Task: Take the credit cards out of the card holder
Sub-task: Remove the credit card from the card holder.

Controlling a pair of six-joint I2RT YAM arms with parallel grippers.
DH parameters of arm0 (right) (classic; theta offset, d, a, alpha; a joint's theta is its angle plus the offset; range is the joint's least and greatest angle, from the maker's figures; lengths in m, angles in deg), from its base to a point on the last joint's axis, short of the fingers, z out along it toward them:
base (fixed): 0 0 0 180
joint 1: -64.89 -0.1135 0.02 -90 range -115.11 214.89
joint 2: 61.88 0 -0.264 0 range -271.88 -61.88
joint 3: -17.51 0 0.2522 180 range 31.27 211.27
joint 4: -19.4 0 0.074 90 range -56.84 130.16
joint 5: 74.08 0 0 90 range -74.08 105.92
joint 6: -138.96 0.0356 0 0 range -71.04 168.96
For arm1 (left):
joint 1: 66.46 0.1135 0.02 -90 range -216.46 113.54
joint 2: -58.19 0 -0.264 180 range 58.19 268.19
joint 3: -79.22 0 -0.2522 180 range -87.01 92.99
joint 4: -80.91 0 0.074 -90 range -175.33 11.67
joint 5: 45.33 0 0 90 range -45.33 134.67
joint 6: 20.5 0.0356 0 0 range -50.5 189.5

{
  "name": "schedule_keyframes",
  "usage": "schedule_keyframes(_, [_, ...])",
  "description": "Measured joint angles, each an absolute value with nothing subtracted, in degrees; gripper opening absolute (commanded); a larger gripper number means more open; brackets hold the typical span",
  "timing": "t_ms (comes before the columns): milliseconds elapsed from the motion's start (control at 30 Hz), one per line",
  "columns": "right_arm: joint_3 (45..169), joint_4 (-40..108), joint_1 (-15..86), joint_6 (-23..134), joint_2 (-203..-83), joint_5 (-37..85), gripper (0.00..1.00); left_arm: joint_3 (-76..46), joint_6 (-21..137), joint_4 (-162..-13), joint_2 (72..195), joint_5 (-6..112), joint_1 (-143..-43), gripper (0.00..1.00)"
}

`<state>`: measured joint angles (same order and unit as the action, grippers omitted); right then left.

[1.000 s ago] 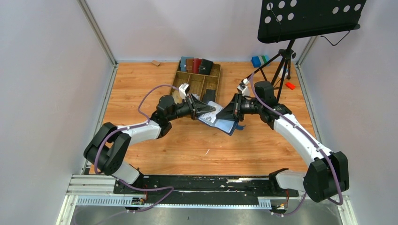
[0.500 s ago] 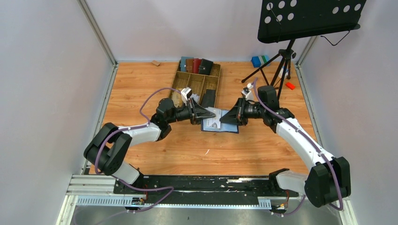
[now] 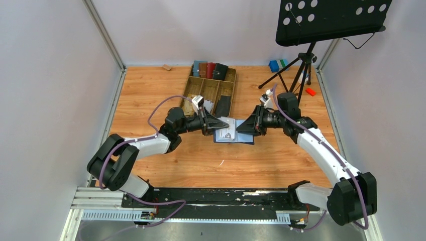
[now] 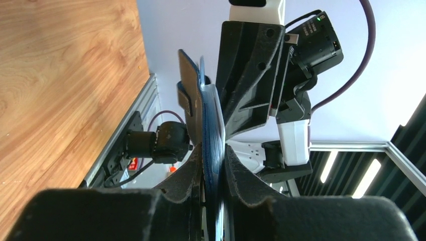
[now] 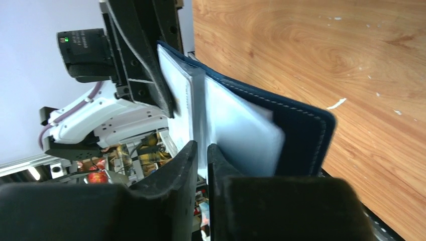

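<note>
The card holder (image 3: 236, 142) is held spread open just on the near side of the wooden tray (image 3: 201, 90), with its long axis running arm to arm. The left gripper (image 4: 213, 165) clamps its left edge. The right gripper (image 5: 201, 150), jaws almost together, appears to pinch a white credit card (image 5: 241, 135). Withdrawal would run rightward.

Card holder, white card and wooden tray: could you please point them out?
card holder (image 5: 301, 135), right wrist view, navy outer cover
white card (image 5: 241, 133), right wrist view, its flat face
wooden tray (image 3: 208, 88), top view, bare compartment floor
</note>
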<state>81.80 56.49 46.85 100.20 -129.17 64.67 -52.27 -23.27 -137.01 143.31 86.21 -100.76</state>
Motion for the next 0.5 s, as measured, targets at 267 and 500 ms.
schedule_keyframes(267, [80.1,47.7,47.0,103.5,-128.2,68.1,0.41,-52.3,-23.8,-137.9,143.3,86.5,-100.7,0.14])
schedule_keyframes(500, [80.1,44.3,46.5,104.6,-130.3,70.1,0.4,-52.1,-25.5,-140.5,144.5,87.1,-100.5,0.12])
